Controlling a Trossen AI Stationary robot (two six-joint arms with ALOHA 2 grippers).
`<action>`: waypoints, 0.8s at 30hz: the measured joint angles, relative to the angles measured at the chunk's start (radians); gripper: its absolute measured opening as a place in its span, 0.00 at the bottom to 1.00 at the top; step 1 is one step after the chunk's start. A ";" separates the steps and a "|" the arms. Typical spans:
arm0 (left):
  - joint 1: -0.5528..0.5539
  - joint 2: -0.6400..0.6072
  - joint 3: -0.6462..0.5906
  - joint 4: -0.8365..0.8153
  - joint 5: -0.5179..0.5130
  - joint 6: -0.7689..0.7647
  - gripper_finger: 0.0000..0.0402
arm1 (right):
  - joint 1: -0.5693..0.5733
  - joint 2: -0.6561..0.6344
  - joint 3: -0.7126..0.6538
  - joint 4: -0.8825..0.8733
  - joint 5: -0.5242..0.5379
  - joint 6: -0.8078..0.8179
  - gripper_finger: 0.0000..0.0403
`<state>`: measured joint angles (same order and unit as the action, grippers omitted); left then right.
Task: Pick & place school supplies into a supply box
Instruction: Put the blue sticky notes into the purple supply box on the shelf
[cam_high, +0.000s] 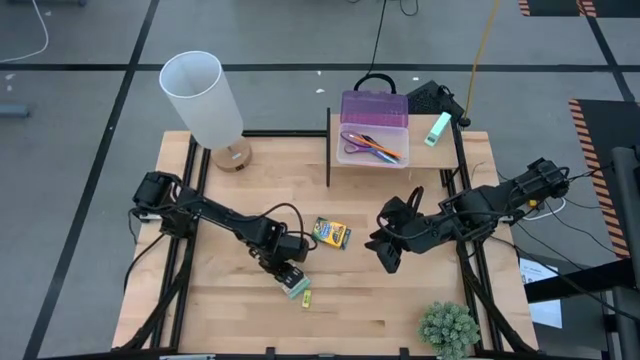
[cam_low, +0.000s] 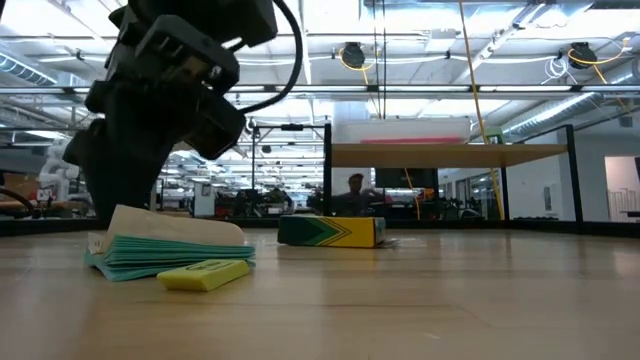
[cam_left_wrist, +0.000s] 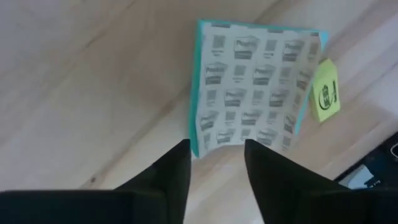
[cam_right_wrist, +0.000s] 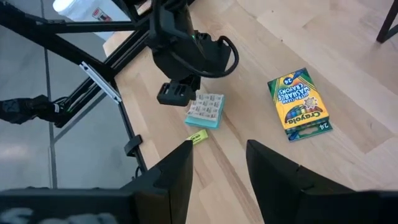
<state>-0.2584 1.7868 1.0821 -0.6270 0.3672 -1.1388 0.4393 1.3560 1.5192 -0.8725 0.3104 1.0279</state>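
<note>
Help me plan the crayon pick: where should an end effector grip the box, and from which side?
Judging by its pose, come from straight above: the crayon box lies flat on the table, clear of the sticky-note pad. Close across its narrower width, on the long side edges.

The sticky-note pad (cam_high: 296, 286) lies just beside the tiny piece (cam_high: 307, 298), with the crayon box (cam_high: 330, 233) farther toward the supply box (cam_high: 373, 128).

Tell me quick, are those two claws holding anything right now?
Left gripper: open, holding nothing, just above the sticky-note pad.
Right gripper: open, empty, waiting above the table near the crayon box.
</note>
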 joint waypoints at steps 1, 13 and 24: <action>0.000 0.006 0.000 -0.002 0.000 -0.003 0.35 | -0.001 0.000 0.000 0.000 0.000 -0.004 0.36; -0.006 0.072 0.000 0.038 0.020 0.005 0.35 | -0.001 0.000 0.000 0.001 0.000 -0.001 0.36; -0.030 0.073 0.000 0.048 -0.005 0.017 0.19 | -0.001 0.000 0.000 0.001 0.001 -0.001 0.36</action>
<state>-0.2888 1.8599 1.0821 -0.5792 0.3621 -1.1216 0.4385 1.3560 1.5192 -0.8715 0.3111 1.0267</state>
